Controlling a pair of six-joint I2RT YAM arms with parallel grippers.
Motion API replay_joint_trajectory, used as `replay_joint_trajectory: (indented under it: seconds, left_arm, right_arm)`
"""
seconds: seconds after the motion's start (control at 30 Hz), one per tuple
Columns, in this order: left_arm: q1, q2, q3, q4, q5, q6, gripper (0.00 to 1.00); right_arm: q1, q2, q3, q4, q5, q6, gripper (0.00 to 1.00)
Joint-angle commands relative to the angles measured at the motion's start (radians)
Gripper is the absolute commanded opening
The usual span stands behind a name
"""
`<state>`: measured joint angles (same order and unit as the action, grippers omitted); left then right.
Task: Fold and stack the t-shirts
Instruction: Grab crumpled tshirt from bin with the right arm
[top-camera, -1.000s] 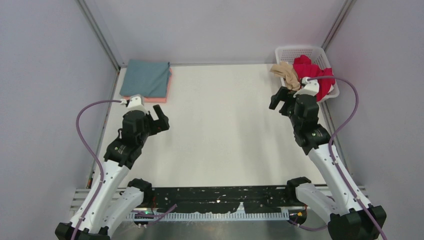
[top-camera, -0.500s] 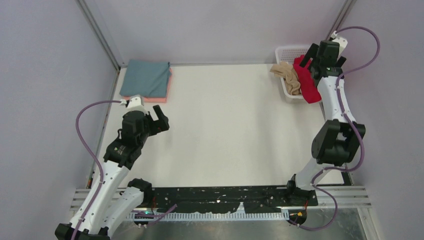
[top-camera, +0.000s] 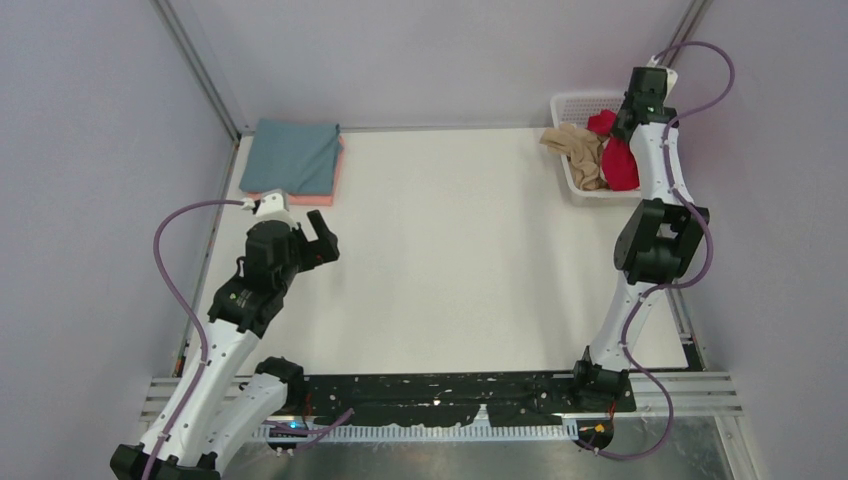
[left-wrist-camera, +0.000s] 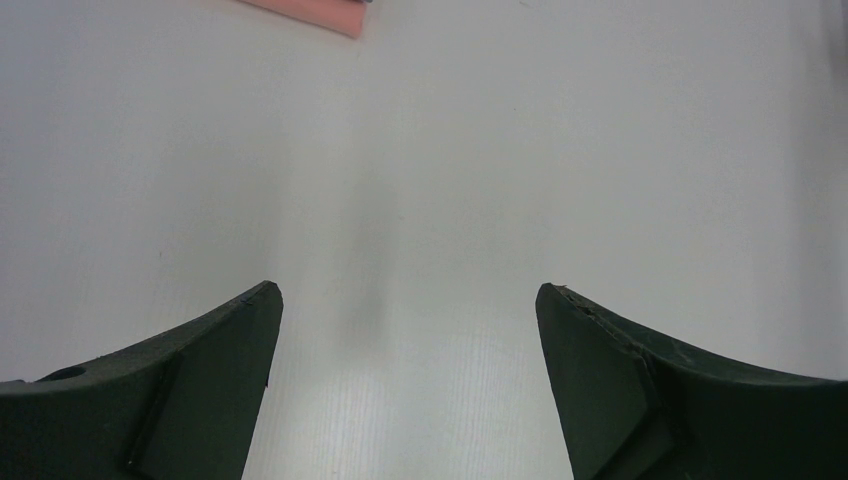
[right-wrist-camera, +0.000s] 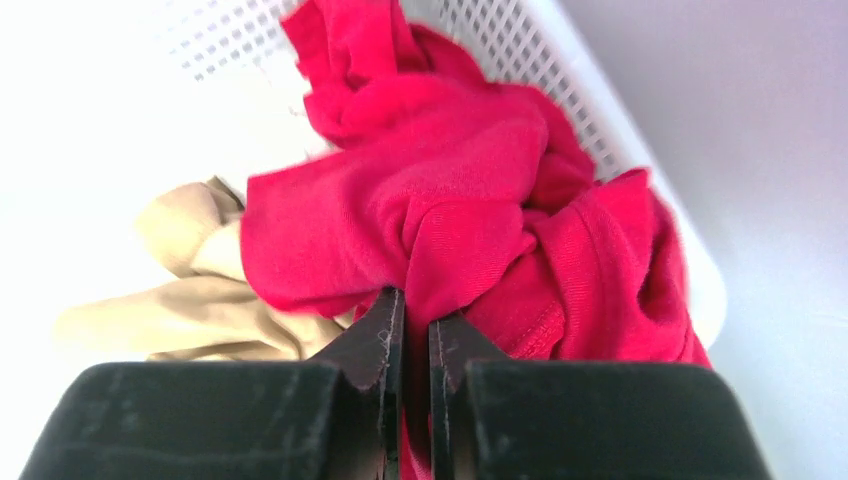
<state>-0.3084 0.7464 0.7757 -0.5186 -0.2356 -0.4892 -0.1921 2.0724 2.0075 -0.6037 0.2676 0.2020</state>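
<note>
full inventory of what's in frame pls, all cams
grey-teal t-shirt: 1, grey-teal, folded, far-left corner of the table, on top of the pink one
salmon pink t-shirt: 1, pink, folded under the grey-teal one, only edges showing
red t-shirt: 1, bright red, crumpled in the basket
beige t-shirt: 1, beige, crumpled, hanging over the basket rim toward the table's middle
basket: 1, white plastic lattice, far-right corner
table: 1, white
left tool: 1, black, open, over bare table, holding nothing
right tool: 1, black, shut on the red t-shirt, at the basket
</note>
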Motion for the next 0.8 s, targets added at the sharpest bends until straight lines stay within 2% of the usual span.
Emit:
replay_joint_trajectory:
  seconds: [0.0,0.13,0.27,0.4,0.53,0.77]
  left_arm:
    - [0.002,-0.016,0.019,0.028,-0.001,0.006,1.0]
    - [0.002,-0.023,0.017,0.029,0.002,0.004,1.0]
    - [0.002,-0.027,0.013,0.018,-0.003,0.007,1.0]
    - [0.002,-0.029,0.004,0.012,-0.01,0.001,1.0]
    - [0.002,-0.032,0.004,0.012,-0.009,0.001,1.0]
    - [0.002,-0.045,0.007,0.025,-0.012,-0.002,1.0]
  right_arm:
    - [-0.007,-0.187,0.157,0.028,0.103,-0.069,0.06]
    - [-0.007,-0.271,0.231,0.084,0.135,-0.098,0.05]
    - [-0.007,-0.354,0.251,0.217,0.069,-0.098,0.05]
    - [-0.007,-0.373,0.294,0.3,0.051,-0.099,0.05]
    - [-0.007,-0.344,0.315,0.292,-0.012,-0.099,0.05]
    - [0.037,-0.34,0.401,0.291,-0.418,-0.003,0.06]
